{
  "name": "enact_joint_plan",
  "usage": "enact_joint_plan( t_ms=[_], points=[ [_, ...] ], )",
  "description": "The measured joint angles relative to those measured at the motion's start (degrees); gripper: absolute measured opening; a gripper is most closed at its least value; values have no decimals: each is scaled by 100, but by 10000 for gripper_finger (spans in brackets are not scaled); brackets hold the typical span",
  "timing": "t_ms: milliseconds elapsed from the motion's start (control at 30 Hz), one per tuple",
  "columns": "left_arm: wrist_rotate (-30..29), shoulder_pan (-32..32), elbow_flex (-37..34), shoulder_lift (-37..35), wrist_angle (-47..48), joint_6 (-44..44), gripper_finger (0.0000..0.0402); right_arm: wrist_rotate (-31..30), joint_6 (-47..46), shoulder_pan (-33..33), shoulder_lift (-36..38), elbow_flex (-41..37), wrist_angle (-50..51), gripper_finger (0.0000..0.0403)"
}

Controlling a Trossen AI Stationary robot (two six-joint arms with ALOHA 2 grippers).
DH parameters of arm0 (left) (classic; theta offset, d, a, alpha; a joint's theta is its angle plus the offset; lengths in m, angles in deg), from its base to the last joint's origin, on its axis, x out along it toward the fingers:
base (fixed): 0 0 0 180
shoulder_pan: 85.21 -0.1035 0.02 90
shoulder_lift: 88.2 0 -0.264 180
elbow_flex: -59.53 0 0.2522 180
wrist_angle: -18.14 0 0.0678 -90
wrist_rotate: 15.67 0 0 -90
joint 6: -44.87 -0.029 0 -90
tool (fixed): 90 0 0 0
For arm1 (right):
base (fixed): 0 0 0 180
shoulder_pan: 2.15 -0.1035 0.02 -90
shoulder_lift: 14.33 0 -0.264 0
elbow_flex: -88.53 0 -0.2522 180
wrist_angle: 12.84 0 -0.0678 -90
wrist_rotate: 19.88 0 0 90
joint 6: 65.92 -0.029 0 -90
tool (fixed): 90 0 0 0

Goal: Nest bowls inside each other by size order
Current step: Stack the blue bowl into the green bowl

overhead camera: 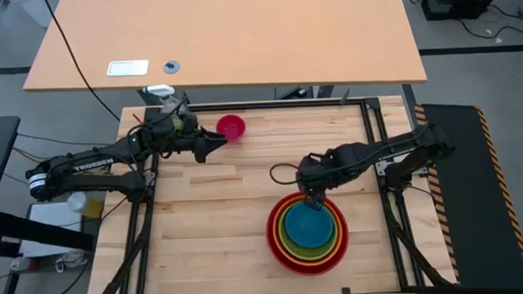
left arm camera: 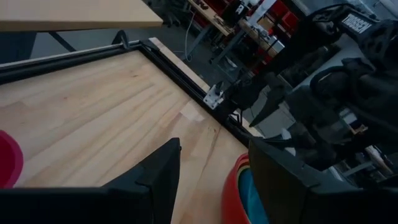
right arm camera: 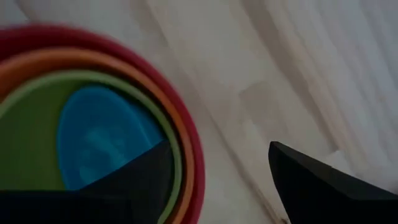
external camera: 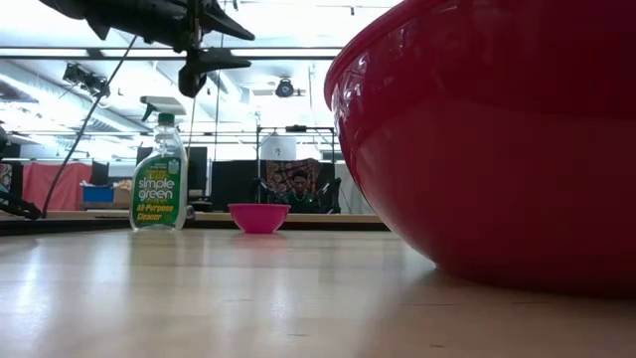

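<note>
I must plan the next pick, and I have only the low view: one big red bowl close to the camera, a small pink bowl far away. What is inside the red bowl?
Observer: The high view shows the orange bowl, lime green bowl and blue bowl nested inside the red bowl.
Operator: Where is the right gripper?
Observer: The right gripper is at the stack's far rim, its fingers open and empty.
Operator: And the arm that I see at top left?
Observer: That is the left arm. The left gripper points to the right, fingers open, not touching the pink bowl.
</note>
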Motion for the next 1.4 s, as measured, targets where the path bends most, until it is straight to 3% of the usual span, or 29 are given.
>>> enact_joint_plan(
  t_ms=[200,367,667,767,900,1067,1167,1400],
  points=[
    [0,0,0,-35,91,2,192,603,262,-292,127,-927,-1004,266],
    [0,7,0,-34,107,37,192,374,185,-534,131,-1412,-1077,259],
    [0,7,0,-33,96,132,192,469,-21,-351,144,-959,-513,242],
    [0,7,0,-33,94,199,192,132,-21,-467,151,-812,-218,242],
    [0,7,0,-33,94,199,192,-308,82,-473,149,-1131,-348,242],
    [2,7,0,-33,95,199,192,-35,126,-370,131,-1749,-818,242],
    [0,7,0,-30,93,199,192,190,50,-270,131,-1580,-445,241],
    [2,7,0,-30,110,212,192,-175,243,-211,149,-462,207,237]
  ],
)
